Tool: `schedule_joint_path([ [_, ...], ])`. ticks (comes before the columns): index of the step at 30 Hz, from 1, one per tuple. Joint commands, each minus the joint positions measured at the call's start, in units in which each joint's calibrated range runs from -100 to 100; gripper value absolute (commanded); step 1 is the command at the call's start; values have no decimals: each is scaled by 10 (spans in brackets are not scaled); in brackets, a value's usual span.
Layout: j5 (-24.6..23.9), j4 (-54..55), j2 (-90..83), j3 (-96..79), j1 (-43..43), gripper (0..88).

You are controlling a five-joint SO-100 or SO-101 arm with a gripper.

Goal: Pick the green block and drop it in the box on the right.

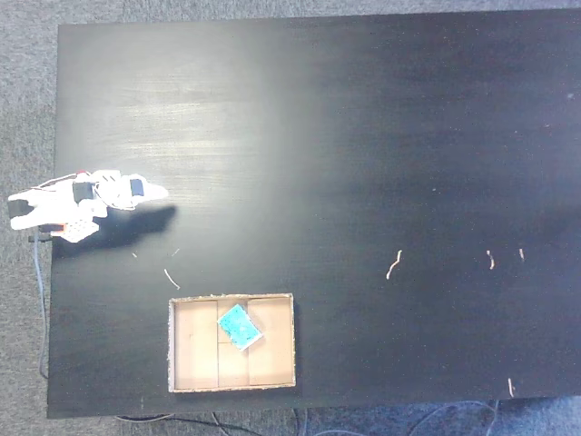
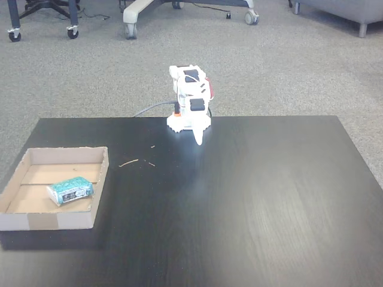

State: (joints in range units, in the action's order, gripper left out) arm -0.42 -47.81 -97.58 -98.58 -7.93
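The end effector is too small and blurred to tell how its jaws stand. The counter's near edge is cut off in that fixed view.

Green block lies flat inside the box, well apart from and left-front of the folded arm's gripper, which points down at the table, jaw state unclear.

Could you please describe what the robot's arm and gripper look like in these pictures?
The arm is small and made of white plastic parts, with black blocks set into its joints and a touch of red-orange near the base. Its gripper ends in a pale, pointed white tip. A grey cable runs from the base onto the carpet.
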Motion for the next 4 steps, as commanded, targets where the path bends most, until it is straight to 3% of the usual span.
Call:
schedule_joint_path([
  [1,2,2,-5,-14,1,1],
  [4,1,2,-5,-14,1,1],
])
